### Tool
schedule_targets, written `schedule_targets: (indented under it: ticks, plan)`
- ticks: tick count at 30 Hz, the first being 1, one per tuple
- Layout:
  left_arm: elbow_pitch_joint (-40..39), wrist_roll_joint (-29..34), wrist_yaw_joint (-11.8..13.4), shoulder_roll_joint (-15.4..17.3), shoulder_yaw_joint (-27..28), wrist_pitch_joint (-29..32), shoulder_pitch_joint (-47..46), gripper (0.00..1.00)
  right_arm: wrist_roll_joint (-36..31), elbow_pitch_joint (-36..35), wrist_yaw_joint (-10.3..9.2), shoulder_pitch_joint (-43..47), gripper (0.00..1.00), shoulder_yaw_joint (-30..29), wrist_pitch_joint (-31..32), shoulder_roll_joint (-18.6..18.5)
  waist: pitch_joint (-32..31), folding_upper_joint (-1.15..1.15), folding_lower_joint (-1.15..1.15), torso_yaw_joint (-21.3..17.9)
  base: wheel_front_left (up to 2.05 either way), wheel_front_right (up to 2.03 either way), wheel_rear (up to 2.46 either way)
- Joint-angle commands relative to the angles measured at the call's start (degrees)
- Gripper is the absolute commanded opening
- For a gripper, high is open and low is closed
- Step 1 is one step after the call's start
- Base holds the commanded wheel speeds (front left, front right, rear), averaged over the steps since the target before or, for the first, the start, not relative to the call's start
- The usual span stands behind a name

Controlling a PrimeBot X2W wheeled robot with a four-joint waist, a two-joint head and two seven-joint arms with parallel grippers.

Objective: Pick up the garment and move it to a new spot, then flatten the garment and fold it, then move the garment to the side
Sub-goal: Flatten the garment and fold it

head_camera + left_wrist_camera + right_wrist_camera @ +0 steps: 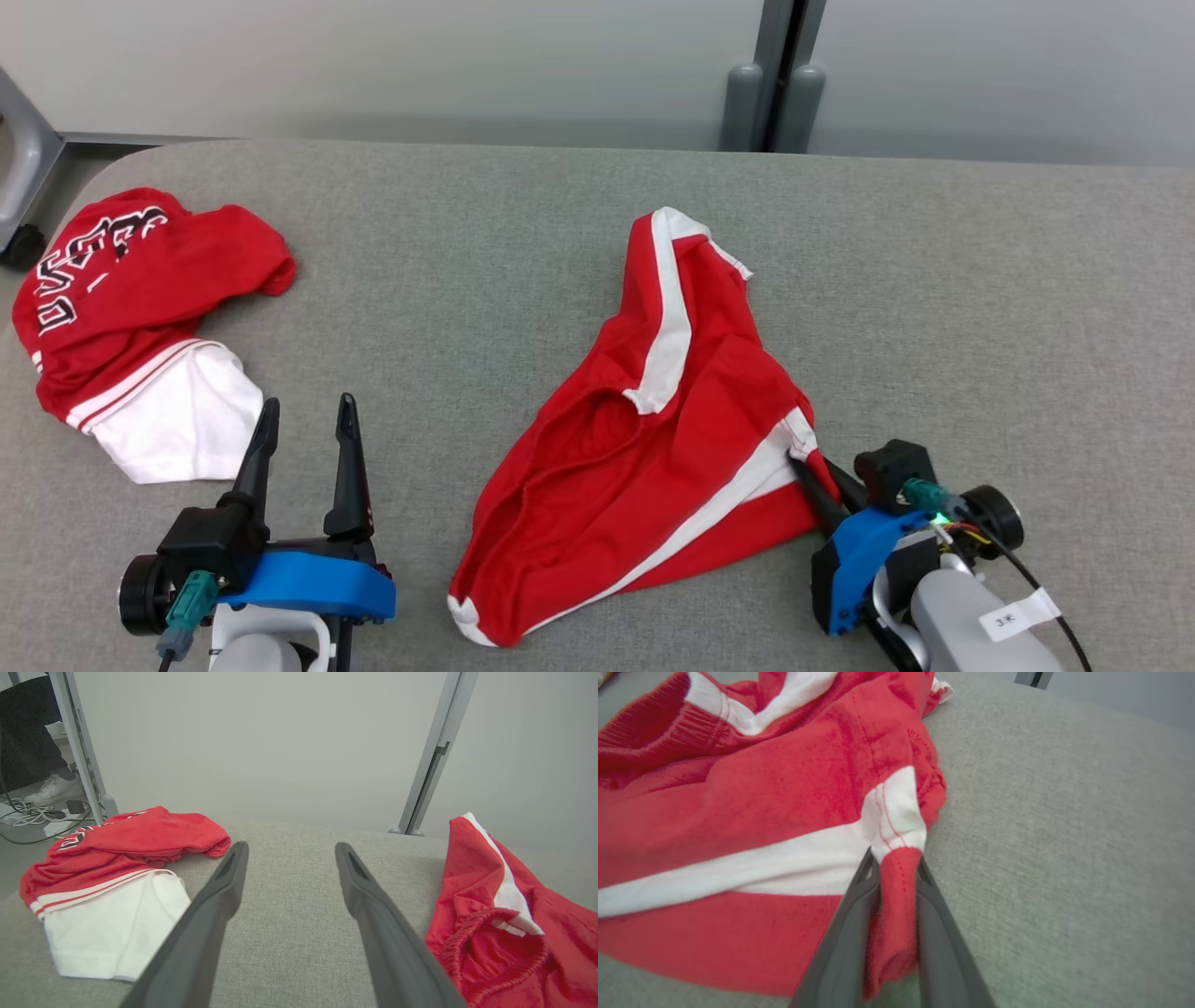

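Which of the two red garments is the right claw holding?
The red shorts with white stripes, lying in the middle: the right claw is pinching a fold at their edge. The lettered red garment lies apart at the far left, with nothing gripping it.

The grey table [934, 280] carries red shorts [653, 439] and a crumpled jersey [121, 308].

- The garment [644, 448] is a pair of red shorts with white side stripes and a gathered elastic waistband. It is crumpled, neither flattened nor folded.
- It lies on the grey table [934, 280], right of the middle, running aslant from a narrow end pointing at the far edge to a wide end by the near edge.
- Its right-hand corner, where a white stripe meets the red hem, is bunched and pinched between the two dark fingers of the right gripper [810, 464], while the rest lies slack on the table.
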Motion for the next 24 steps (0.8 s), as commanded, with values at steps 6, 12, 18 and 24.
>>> schedule_targets:
  ticks: [6, 12, 18, 24]
  plan:
    - [0.41, -0.48, 0.24, -0.08, -0.05, -0.27, 0.35, 1.00, 0.22, -0.98, 0.01, -0.86, 0.00, -3.70, -4.26, -1.87, -1.64, 0.00, 0.00, -1.95, 0.00, 0.00, 0.00]
    - [0.48, -1.16, 0.49, -0.06, -0.78, -0.27, 1.05, 1.00, 0.56, -5.91, 0.01, 4.79, 0.00, -8.12, -5.46, -2.13, -3.21, 0.00, 0.00, -3.37, 0.00, 0.00, 0.00]
    - [0.49, -1.34, 0.62, -0.06, -1.46, -0.27, 1.73, 1.00, 0.36, -10.61, 0.01, 12.50, 0.00, -12.36, -4.89, -1.62, -3.73, 0.00, 0.00, -4.18, 0.00, 0.00, 0.00]
    - [0.58, -0.94, 0.72, -0.06, -1.80, -0.27, 1.93, 1.00, -0.49, -17.43, 0.01, 18.70, 1.00, -16.56, -3.32, -0.01, -4.13, 0.00, 0.00, -5.22, 0.00, 0.00, 0.00]
